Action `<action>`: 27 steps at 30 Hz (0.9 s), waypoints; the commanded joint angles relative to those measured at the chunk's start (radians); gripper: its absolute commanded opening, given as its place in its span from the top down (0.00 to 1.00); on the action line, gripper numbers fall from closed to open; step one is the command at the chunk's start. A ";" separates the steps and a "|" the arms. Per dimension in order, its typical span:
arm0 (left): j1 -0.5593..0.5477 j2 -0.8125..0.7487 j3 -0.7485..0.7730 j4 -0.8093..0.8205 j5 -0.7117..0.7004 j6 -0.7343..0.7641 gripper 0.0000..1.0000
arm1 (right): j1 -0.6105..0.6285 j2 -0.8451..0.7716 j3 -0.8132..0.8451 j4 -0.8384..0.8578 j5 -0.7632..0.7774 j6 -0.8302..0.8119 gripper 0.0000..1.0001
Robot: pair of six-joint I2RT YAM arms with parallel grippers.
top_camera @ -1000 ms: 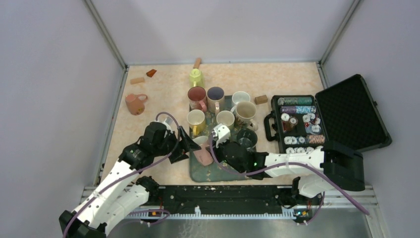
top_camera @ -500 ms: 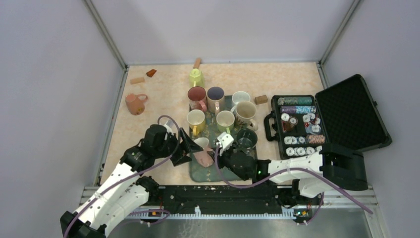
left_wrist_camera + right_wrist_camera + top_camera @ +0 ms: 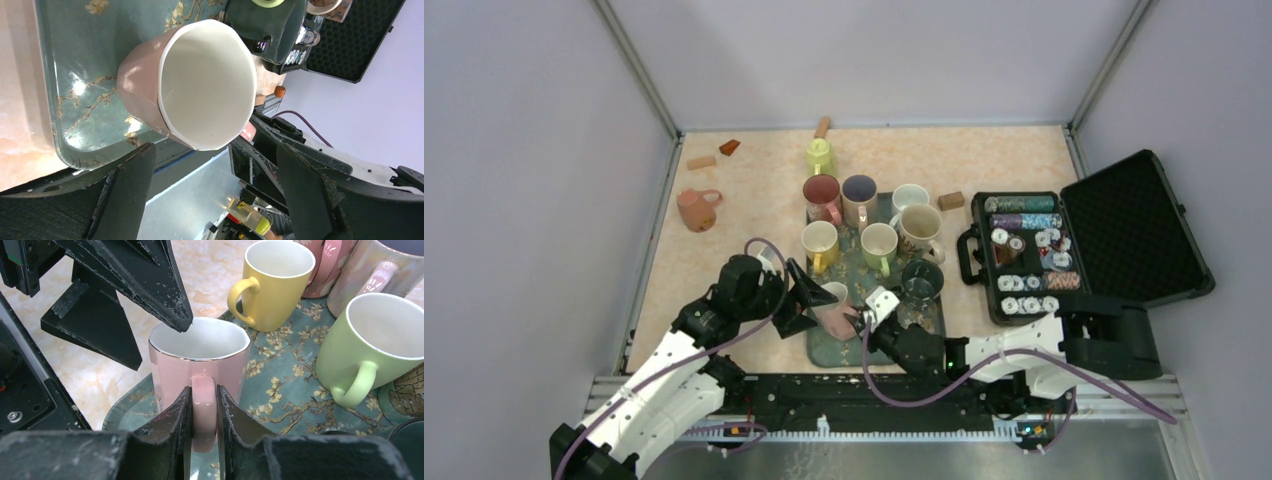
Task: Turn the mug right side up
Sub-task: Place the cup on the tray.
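Gripping pink mug (image 3: 199, 357) by its handle (image 3: 203, 430), right gripper (image 3: 204, 392) clamped tight | mug upright, mouth up, at tray (image 3: 285, 390) near-left corner | left gripper (image 3: 215, 150) jaws wide apart, rim between them | eight mugs on tray, plus lime mug (image 3: 819, 156) and salmon mug (image 3: 696, 209) on table (image 3: 754, 190) | overhead, grippers hide pink mug's base; contact with tray unclear

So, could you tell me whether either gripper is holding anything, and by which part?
The right gripper holds the pink mug by its handle, pinched between the fingers. The left gripper is open, holding nothing.
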 commanded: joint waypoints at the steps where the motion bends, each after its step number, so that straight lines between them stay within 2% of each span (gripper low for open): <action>1: 0.006 0.003 0.000 0.070 0.014 -0.009 0.04 | 0.026 0.036 -0.022 0.121 0.063 -0.009 1.00; 3: 0.005 0.012 0.000 0.077 0.016 -0.007 0.04 | 0.038 0.044 -0.028 0.138 0.087 -0.013 0.99; 7: 0.006 0.030 0.006 0.087 0.016 0.000 0.03 | 0.049 0.051 -0.029 0.135 0.107 0.003 0.90; 14: 0.005 0.048 0.004 0.098 0.015 0.001 0.03 | 0.074 0.059 -0.031 0.123 0.123 0.011 0.83; 21: 0.005 0.050 -0.002 0.100 0.019 -0.008 0.03 | 0.091 0.057 -0.026 0.102 0.138 0.023 0.72; 27: 0.005 0.056 0.001 0.097 0.019 -0.006 0.03 | 0.096 0.054 -0.024 0.072 0.139 0.032 0.68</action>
